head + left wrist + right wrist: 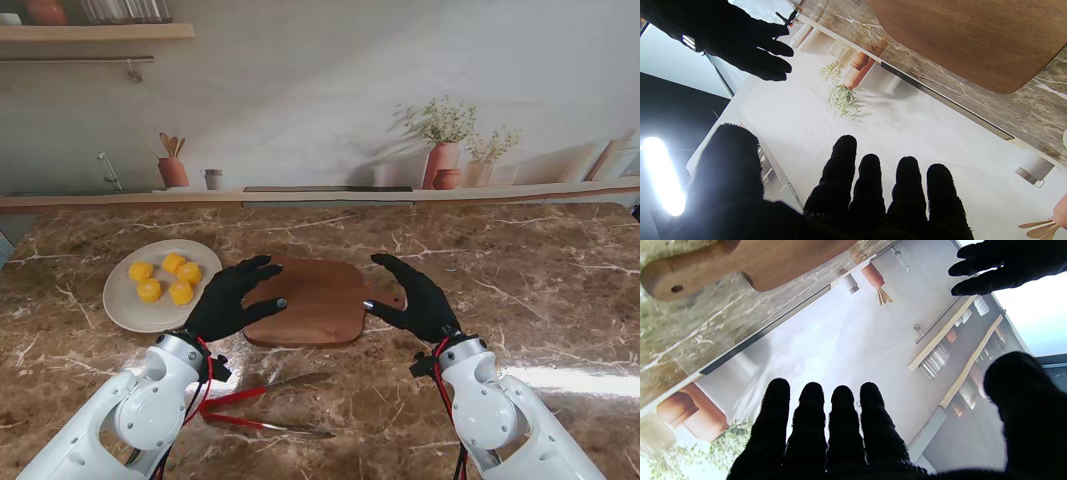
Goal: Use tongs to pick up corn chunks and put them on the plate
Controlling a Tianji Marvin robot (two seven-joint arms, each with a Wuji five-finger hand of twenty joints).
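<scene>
Both hands hang empty with fingers spread, left hand (228, 300) and right hand (418, 298) flanking the board (315, 300); five corn chunks (165, 278) sit on the plate (122, 305), tongs (265, 405) lie nearer to me

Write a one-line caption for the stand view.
Both hands, left and right, hover open over the cutting board; five corn chunks sit on the plate, tongs lying nearer to me.

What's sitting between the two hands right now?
In the stand view, only the wooden cutting board lies between the left hand and the right hand. Nothing rests on it; both hands are open and hold nothing.
</scene>
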